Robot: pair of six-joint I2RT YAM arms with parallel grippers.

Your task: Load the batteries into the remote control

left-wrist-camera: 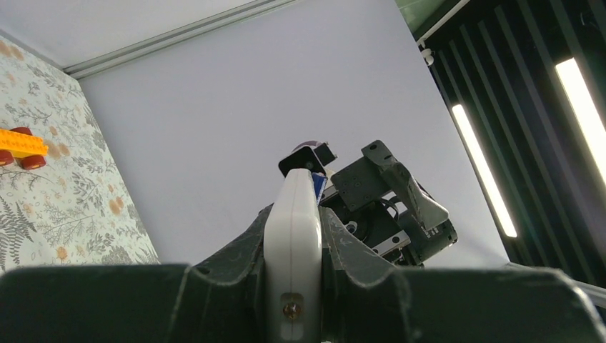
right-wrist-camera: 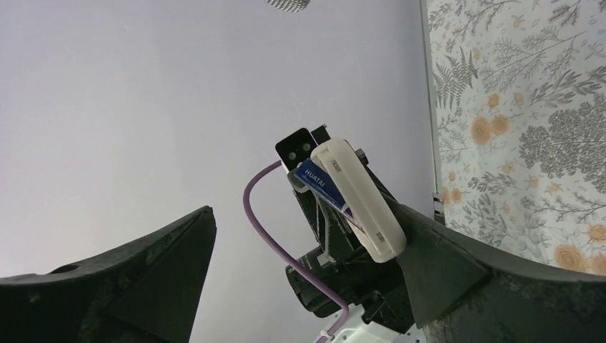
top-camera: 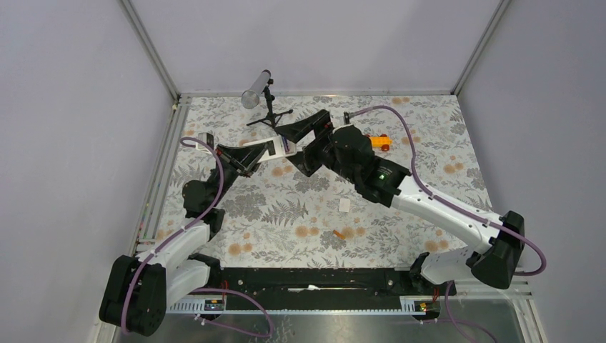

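Observation:
My left gripper (top-camera: 246, 156) is shut on the remote control (top-camera: 263, 151) and holds it above the table, white back and edge showing. In the left wrist view the remote (left-wrist-camera: 293, 243) stands edge-on between the jaws. The blue-purple battery (right-wrist-camera: 318, 182) lies in the remote's (right-wrist-camera: 364, 207) open back near its far end; it also shows in the left wrist view (left-wrist-camera: 319, 187). My right gripper (top-camera: 296, 143) is open around the remote's free end, one finger (right-wrist-camera: 457, 271) touching that end. The orange battery (top-camera: 339, 234) lies on the table, near the middle front.
A small white flat piece (top-camera: 344, 205) lies on the floral table cover right of centre. An orange toy car (top-camera: 379, 141) sits behind the right arm. A metal cylinder on a black tripod (top-camera: 259, 91) stands at the back. Walls close three sides.

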